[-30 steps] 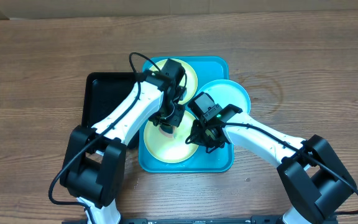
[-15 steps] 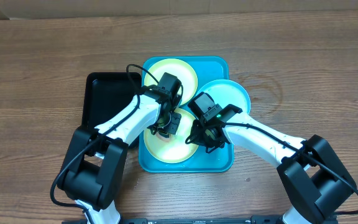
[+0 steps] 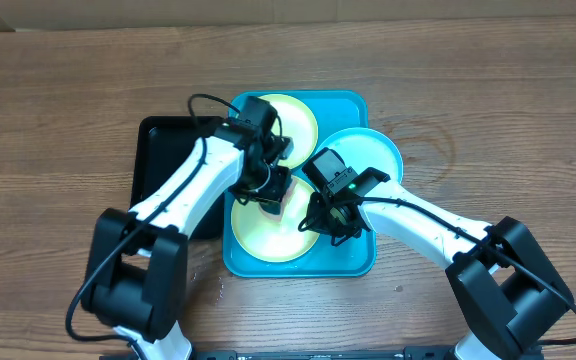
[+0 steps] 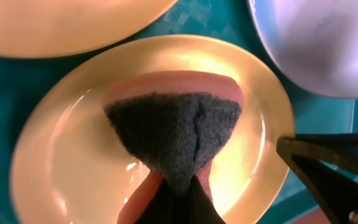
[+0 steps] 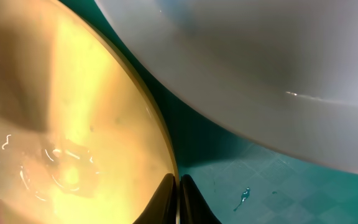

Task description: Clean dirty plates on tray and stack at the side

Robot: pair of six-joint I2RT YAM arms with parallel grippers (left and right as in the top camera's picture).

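The turquoise tray (image 3: 360, 262) holds three plates. A yellow-green plate (image 3: 296, 118) lies at the far end, a light blue plate (image 3: 376, 155) leans over the right rim, and another yellow-green plate (image 3: 263, 235) lies at the near end. My left gripper (image 3: 271, 196) is shut on a pink sponge with a dark scouring face (image 4: 176, 130), pressed onto the near plate (image 4: 55, 168). My right gripper (image 3: 320, 222) is shut on that plate's right rim (image 5: 178, 186). The blue plate (image 5: 260, 74) overhangs above it.
A smaller black tray (image 3: 173, 165) lies against the turquoise tray's left side, under my left arm. A small blue smudge (image 5: 244, 196) marks the tray floor near my right fingers. Bare wooden table (image 3: 498, 120) surrounds the trays.
My left arm has swung a little to the left and its wrist has turned, with the sponge staying on the near plate. The right arm has not moved.
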